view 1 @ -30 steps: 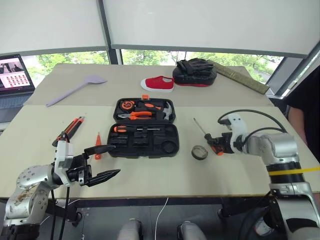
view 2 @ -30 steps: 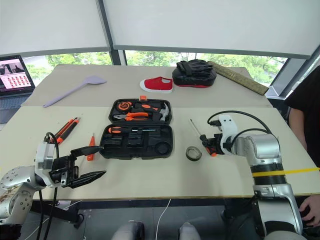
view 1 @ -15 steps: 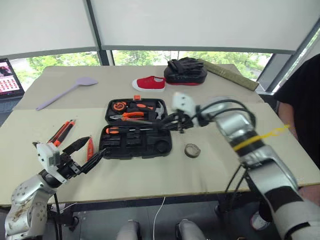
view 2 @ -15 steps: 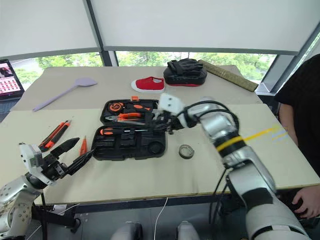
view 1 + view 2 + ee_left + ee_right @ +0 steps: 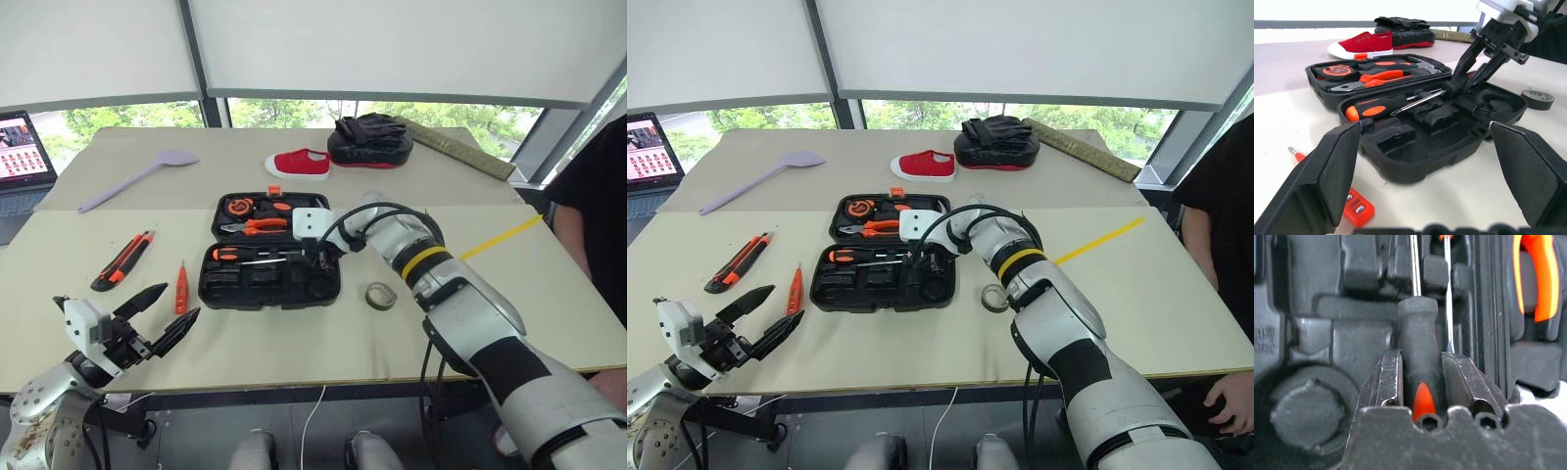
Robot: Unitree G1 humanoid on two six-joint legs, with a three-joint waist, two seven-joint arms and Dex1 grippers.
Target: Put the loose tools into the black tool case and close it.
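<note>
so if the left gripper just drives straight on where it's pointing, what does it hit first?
Probably the black tool case: the open left gripper frames its near front wall dead ahead in the wrist view. The short orange screwdriver lies low and off to one side, likely missed. Depth is unclear.

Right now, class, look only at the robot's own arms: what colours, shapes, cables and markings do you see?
The right arm has rounded silver-grey shells with black joint sections and a yellow band near the elbow; black cables loop to a white wrist block. The left arm is silver too, scuffed brown, with a white wrist block. Both the left gripper and right gripper have black, tapering, wedge-shaped jaws.
</note>
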